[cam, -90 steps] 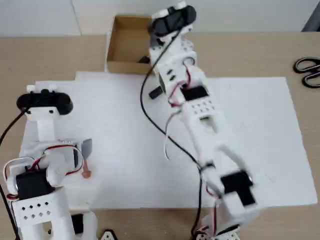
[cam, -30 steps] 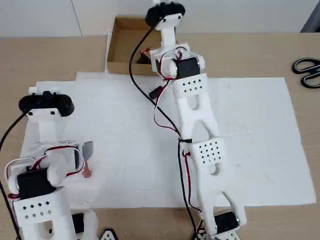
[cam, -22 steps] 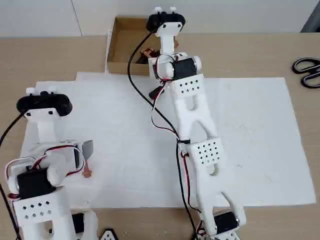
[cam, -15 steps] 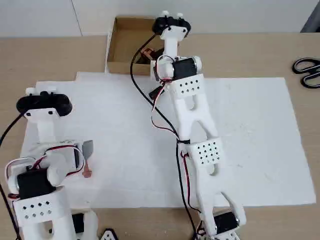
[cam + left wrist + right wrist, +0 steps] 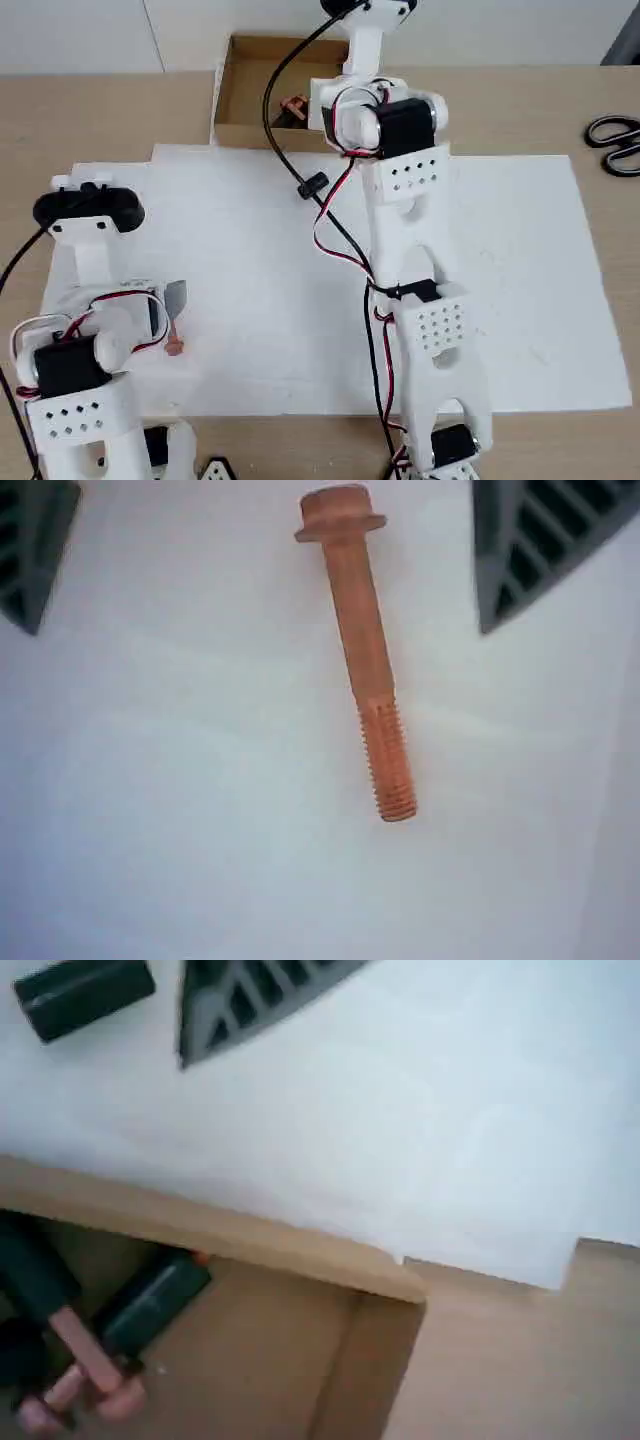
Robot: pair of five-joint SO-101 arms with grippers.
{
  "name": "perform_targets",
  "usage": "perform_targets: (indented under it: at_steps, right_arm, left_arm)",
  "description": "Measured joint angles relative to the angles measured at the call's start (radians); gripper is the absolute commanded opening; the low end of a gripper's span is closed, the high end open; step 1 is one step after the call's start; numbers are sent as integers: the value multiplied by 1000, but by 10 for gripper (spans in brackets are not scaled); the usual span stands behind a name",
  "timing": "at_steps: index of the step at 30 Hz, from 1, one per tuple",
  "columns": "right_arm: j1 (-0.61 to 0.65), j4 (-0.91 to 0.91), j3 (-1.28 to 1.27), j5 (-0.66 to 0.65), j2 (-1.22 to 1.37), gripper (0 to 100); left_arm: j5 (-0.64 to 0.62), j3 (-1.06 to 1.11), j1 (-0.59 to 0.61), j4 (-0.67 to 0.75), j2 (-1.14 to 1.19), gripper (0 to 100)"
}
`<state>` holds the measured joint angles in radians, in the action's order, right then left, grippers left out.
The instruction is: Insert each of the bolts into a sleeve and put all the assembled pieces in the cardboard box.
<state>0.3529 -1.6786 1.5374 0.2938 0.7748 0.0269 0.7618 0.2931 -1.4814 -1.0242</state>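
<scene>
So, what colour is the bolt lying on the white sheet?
Copper orange, all along the bolt; the left wrist view shows it best.

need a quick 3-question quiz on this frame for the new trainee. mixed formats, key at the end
1. True or false: the bolt under the open left tool already sits in a sleeve.
2. Pick one. The scissors lie: A) under the left tool; B) on the bare table, off the white sheet; C) on the sheet beside the bolt.
3. Fill in: the assembled pieces lie inside the ____.

Key: 1 false, the bolt lies bare on the sheet. 2 B. 3 cardboard box.
</scene>
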Motion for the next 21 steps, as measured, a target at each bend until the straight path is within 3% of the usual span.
perform_targets:
  at_steps: [13,21]
  right_arm:
    - [-14,37,-509,6,-275,144]
    - [-11,157,-543,195,-143,144]
  left_arm:
    - [0,0,0,0,0,261]
    - [0,0,0,0,0,261]
